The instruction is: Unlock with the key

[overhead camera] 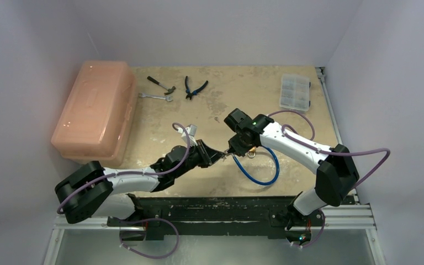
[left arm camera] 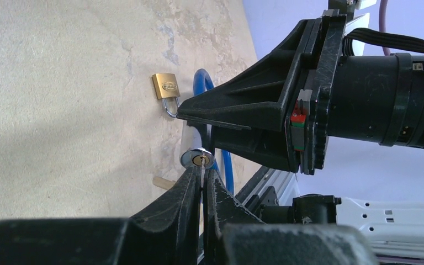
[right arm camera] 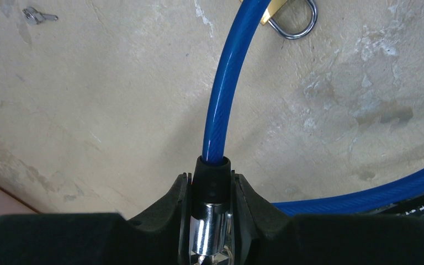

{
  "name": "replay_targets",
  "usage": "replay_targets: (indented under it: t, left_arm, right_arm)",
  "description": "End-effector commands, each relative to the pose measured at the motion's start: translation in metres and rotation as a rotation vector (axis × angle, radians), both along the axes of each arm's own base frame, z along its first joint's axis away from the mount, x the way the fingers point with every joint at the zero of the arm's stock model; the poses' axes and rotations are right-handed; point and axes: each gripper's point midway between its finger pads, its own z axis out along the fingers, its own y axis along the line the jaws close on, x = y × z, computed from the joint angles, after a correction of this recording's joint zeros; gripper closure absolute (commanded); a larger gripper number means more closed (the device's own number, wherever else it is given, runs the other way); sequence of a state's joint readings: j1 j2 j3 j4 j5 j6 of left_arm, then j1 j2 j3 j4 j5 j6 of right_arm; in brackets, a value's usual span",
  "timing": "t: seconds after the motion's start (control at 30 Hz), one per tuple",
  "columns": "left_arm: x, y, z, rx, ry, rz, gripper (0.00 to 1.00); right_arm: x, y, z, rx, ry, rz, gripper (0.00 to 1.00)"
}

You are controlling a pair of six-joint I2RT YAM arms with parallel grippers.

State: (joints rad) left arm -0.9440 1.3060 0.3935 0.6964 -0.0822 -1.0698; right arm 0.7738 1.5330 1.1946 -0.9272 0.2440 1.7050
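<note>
Tightly, left gripper [left arm camera: 203, 173] on key [left arm camera: 203, 166], right gripper [right arm camera: 212, 183] on lock barrel [right arm camera: 211, 229]; padlock [left arm camera: 166, 86] logo illegible.

Matt, rough-worn beige worktop [overhead camera: 226, 88]. Glossy blue plastic sheath on cable [right arm camera: 226, 83], matt black collar. Polished chrome lock barrel [right arm camera: 210, 234]. Thin bare-metal key [left arm camera: 203, 172], silvery. Brushed brass padlock [left arm camera: 166, 86], shiny steel shackle.
</note>
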Motion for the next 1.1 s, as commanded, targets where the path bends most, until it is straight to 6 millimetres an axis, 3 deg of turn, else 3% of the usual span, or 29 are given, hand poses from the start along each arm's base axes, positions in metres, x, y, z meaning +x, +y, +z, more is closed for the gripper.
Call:
replay_targets:
  t: [0.0,0.5,0.77,0.83,0.97,1.07]
  left_arm:
    - [0.001,-0.006,0.008,-0.030,-0.069,-0.023,1.00]
    - [0.011,-0.007,-0.007,-0.004,-0.081,0.014,1.00]
    - [0.011,-0.026,0.006,-0.046,-0.130,-0.052,1.00]
    - [0.015,-0.027,0.000,0.024,-0.153,-0.059,1.00]
    - [0.023,-0.019,-0.010,0.102,-0.160,-0.030,1.00]
    - [0.023,-0.010,-0.012,-0.035,-0.064,-0.009,1.00]
  right_arm:
    - [-0.002,0.028,0.023,0.136,-0.023,0.031,1.00]
    - [0.001,0.021,0.030,0.087,-0.071,0.011,1.00]
    - [-0.002,0.027,0.037,0.086,-0.117,0.016,1.00]
    - [-0.002,0.026,0.041,0.088,-0.132,0.015,1.00]
    - [0.000,0.026,0.046,0.089,-0.142,0.014,1.00]
    - [0.002,0.027,0.048,0.096,-0.161,0.017,1.00]
